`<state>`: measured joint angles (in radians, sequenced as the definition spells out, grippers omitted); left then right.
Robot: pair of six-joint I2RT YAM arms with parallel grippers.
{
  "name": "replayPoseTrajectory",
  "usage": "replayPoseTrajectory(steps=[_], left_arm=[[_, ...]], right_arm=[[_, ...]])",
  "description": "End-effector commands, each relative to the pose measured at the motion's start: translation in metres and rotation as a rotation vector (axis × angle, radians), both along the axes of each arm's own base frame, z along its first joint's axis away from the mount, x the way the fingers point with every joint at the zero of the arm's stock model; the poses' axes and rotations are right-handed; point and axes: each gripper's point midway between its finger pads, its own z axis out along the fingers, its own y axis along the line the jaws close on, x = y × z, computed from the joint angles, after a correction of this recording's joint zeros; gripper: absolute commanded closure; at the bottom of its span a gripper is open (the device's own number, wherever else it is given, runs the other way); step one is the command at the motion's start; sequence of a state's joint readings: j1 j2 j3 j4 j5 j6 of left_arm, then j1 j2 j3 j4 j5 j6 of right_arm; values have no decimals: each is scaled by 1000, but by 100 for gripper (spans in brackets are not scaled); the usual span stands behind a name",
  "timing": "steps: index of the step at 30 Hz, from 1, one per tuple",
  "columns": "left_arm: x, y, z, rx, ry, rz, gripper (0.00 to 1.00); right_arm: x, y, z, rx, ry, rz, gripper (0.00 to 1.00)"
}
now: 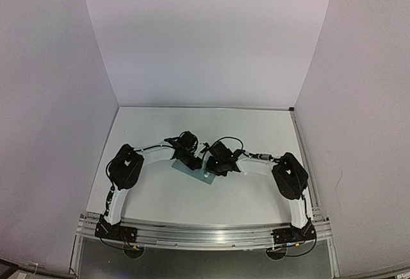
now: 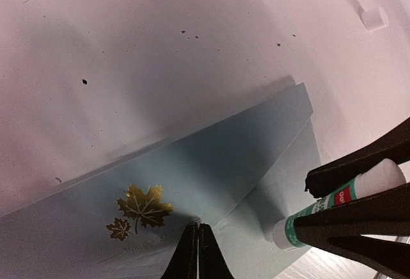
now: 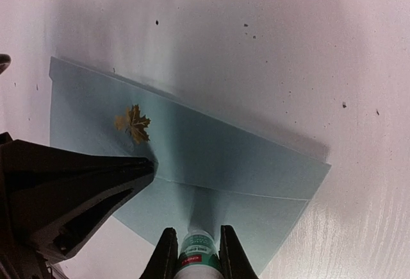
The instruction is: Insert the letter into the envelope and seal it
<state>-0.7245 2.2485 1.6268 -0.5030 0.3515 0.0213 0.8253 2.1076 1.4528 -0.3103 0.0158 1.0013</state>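
I see the left jaws pressed shut on the tip of the envelope (image 2: pixel 211 163) flap, with a gold leaf print (image 2: pixel 142 207) just beside them. The right jaws stand narrow, clamped on a glue stick (image 3: pixel 194 258) over the envelope's lower panel. The envelope lies on the counter (image 3: pixel 269 29).

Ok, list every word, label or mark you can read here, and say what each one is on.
"del": white letters on the red patch of the glue stick held in the right pincer; any further letters are hidden.
Green band on the glue stick: print too small to read.
Gold line under the maple leaf on the envelope: too blurred to read.
No other text shows.
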Motion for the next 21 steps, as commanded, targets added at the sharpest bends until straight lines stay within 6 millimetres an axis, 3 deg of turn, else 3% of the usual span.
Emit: replayPoseTrajectory(steps=[1,14,21], left_arm=[[1,67,-33,237,19,118,96],[35,99,-29,248,-29,202,96],[29,100,-29,236,-2,201,96]], right_arm=[[-38,-29,-58,-162,149,18,100],[-39,-29,-62,-164,157,22,100],[-37,-30,-61,-165,156,19,100]])
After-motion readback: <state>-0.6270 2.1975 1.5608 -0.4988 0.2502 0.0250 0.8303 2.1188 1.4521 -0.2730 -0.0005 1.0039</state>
